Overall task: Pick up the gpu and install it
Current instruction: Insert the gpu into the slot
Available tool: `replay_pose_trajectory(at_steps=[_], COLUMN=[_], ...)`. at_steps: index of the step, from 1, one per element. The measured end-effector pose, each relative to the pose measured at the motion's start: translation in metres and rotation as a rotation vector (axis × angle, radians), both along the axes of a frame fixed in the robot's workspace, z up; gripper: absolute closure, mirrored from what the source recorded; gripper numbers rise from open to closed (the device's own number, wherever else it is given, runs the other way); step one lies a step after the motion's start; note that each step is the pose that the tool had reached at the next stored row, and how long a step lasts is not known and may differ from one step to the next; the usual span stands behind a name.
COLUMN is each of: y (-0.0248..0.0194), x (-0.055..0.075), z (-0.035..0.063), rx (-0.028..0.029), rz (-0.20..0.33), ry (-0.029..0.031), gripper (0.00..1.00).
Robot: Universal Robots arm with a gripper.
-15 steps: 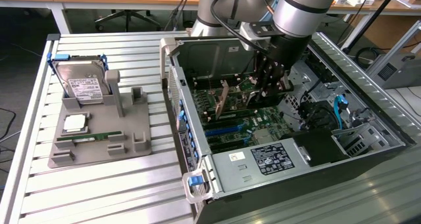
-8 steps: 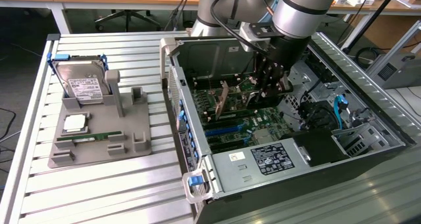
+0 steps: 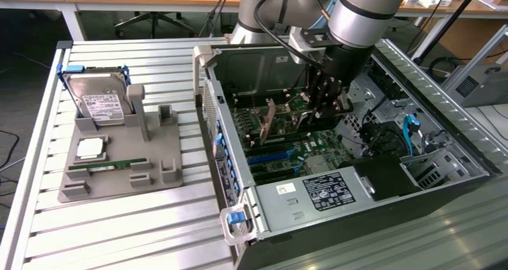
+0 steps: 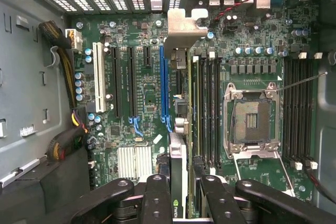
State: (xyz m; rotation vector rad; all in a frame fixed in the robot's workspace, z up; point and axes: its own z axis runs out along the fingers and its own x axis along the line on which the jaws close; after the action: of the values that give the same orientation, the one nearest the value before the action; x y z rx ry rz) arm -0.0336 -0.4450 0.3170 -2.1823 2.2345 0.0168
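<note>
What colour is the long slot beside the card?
Blue. The slot beside the gpu shows best in the wrist view.

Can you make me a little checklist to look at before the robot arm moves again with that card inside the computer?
1. Gripper holding the gpu: ok, fingers clamp it on both sides.
2. Card over the motherboard, inside the computer case: ok.
3. Card lined up with the blue slot: cannot tell.
4. Card pushed fully in: cannot tell.
5. Hard drive and memory stick away on the grey holder: ok.
</note>
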Motion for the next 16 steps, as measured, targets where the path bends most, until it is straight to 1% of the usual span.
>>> replay_pose_trajectory(at_steps=[16], y=[0.0000], x=[0.0011], z=[-0.0027], rx=[0.0001], rz=[0.000], ry=[0.0000], gripper=[0.73])
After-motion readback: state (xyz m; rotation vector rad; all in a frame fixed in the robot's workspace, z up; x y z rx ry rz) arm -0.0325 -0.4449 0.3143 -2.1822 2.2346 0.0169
